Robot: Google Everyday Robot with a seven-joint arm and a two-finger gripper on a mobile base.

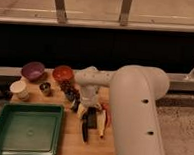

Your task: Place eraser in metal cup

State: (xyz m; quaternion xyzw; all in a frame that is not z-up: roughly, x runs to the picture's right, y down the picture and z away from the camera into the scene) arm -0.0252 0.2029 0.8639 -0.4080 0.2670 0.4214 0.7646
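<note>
Pincer [91,115] points down over the middle of the wooden surface [76,149], at the end of the fat, smooth white arm [138,110]. Jaws are spread wide, not clamped on anything. The eraser [91,120], a small flat matte black block, lies on the surface right between the two pale fingers. Can't tell whether either finger touches it. A slim dark strip [84,134] runs on toward the near edge just below it; can't make out what it is. The metal cup [45,88] stands upright to the left, well apart from the eraser. It's small, dark silver and shiny. The white cup [19,89] is just beside it on the left and looks matte. Behind them are two round bowls, a purple bowl [33,70] and an orange bowl [63,72], side by side near the back edge. The green tray [7,117] sits front left. It's rectangular, glossy plastic, with a raised rim.
</note>
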